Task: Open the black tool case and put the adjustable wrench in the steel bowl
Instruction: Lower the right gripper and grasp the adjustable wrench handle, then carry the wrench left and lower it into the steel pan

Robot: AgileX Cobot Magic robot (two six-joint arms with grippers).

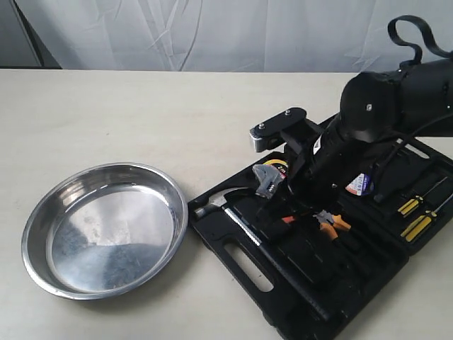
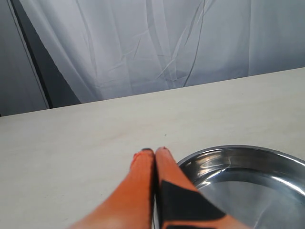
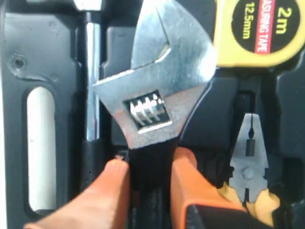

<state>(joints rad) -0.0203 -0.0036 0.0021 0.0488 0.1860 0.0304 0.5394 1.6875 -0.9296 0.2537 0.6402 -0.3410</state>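
Adjustable wrench [image 3: 152, 95], silver jaw head on a black handle: I am pinching it with my right gripper [image 3: 150, 164], orange fingers [image 3: 114, 179] pressing the handle from both sides just below the head. Its long axis is running straight out from my fingers, head leading. It is sitting over the open black moulded plastic tool case [image 1: 221, 237]; I cannot tell whether it is clear of its recess. A steel-shafted claw hammer [image 3: 90, 71] is flanking it closely on one side, orange-handled pliers [image 3: 248, 157] and a yellow tape measure [image 3: 259, 28] on the other. The wide shiny steel bowl [image 1: 106, 234] is lying left of the case, with the hammer head between, so I am judging lift first. My left gripper [image 2: 155, 152] is idling well away from the bowl, fingers pressed together.
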